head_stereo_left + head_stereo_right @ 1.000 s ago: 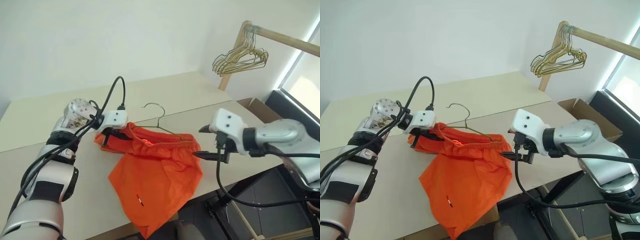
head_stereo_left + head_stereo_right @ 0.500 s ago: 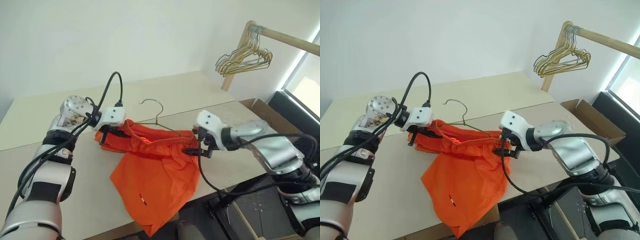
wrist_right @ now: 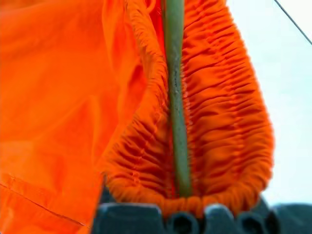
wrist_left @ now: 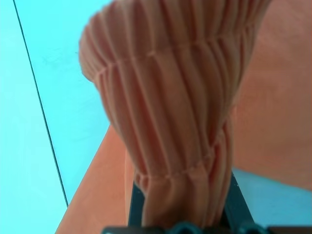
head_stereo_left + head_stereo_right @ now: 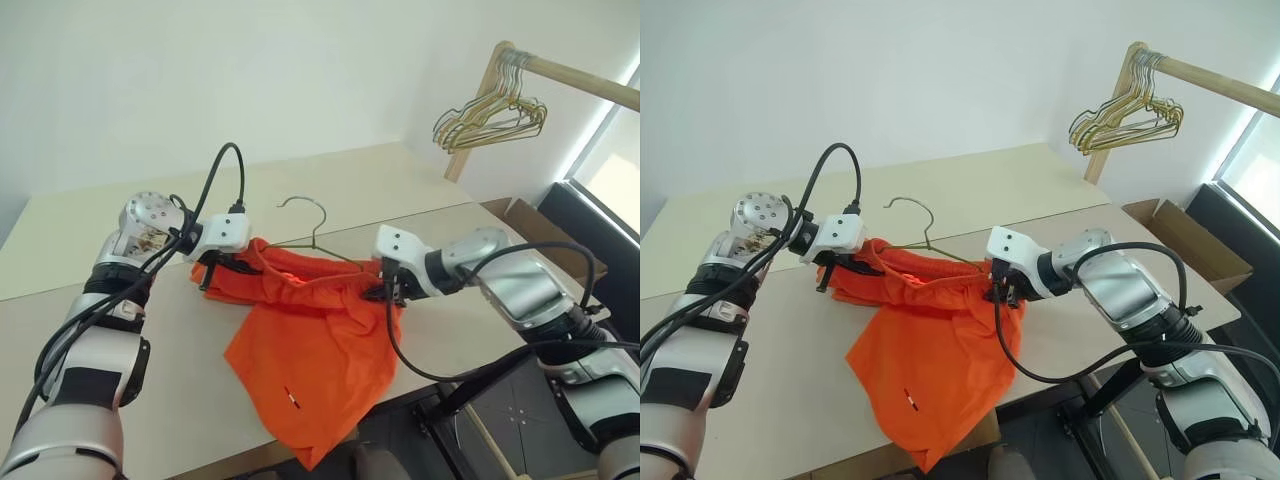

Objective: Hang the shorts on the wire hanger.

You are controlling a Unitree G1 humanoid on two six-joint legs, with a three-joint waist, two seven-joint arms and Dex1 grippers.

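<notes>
two hands sit at opposite ends of the shorts' [image 5: 315,350] gathered waistband, above the pale bench [image 5: 90,235].

left hand [image 5: 212,272]: clamped on the bunched elastic at the robot's-left end of the waistband. in the left wrist view the pleated orange fabric is pressed between its two black fingers [image 4: 136,204].

right hand [image 5: 383,290]: at the robot's-right end of the waistband, fingers closed down onto the gathered elastic. in the right wrist view the waistband loops round the fingertips, and the olive-grey wire of the hanger runs down inside the waistband opening to the same spot. whether the wire itself is pinched, cannot tell.

wire hanger [image 5: 312,228]: hook curves up free behind the waistband; its arms slope down into the orange fabric toward both hands.

shorts: waistband stretched between the two hands, held just above the bench. the legs drape forward over the bench, and the lowest corner hangs past the near edge. small white-and-red tag mark [image 5: 291,397] visible on the lower leg.

background: bunch of pale gold hangers [image 5: 490,112] on a wooden rail [image 5: 580,80] at the far right; cardboard box [image 5: 520,217] below it.
</notes>
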